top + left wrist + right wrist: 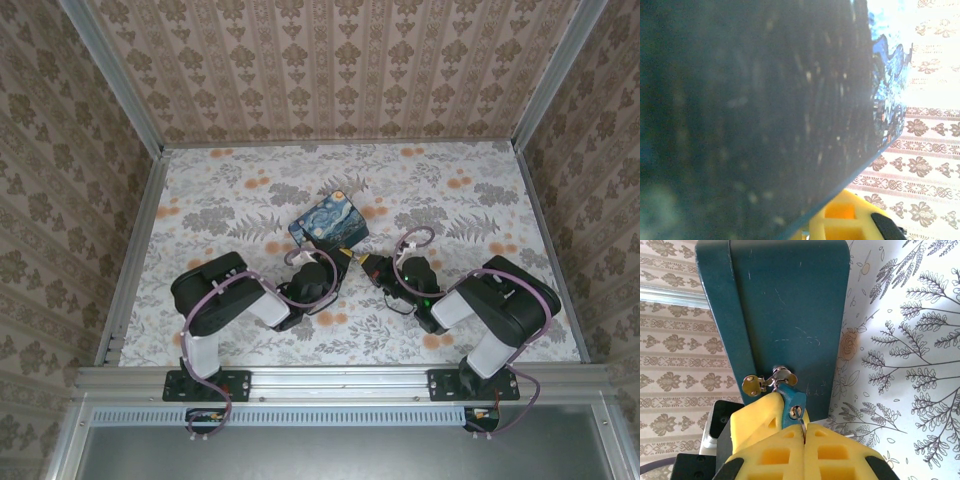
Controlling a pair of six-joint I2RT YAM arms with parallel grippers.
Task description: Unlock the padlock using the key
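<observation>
The small bluish padlock (789,399) hangs from the brass hasp (754,385) on the side of the blue swirl-painted box (328,225). The slim key (800,418) sits with its tip in the padlock's keyhole. My right gripper (804,432) is shut on the key's shank. In the right wrist view a yellow finger (757,415) of my left gripper presses against the padlock's left side, which it appears to hold. From above, the left gripper (342,257) and right gripper (367,263) meet at the box's near corner. In the left wrist view the box's dark side (750,110) hides the padlock.
The box's dark blue side (790,300) stands upright right in front of the right fingers. The floral tabletop (470,200) stretches right and behind the box. Patterned walls (330,60) enclose the table on three sides.
</observation>
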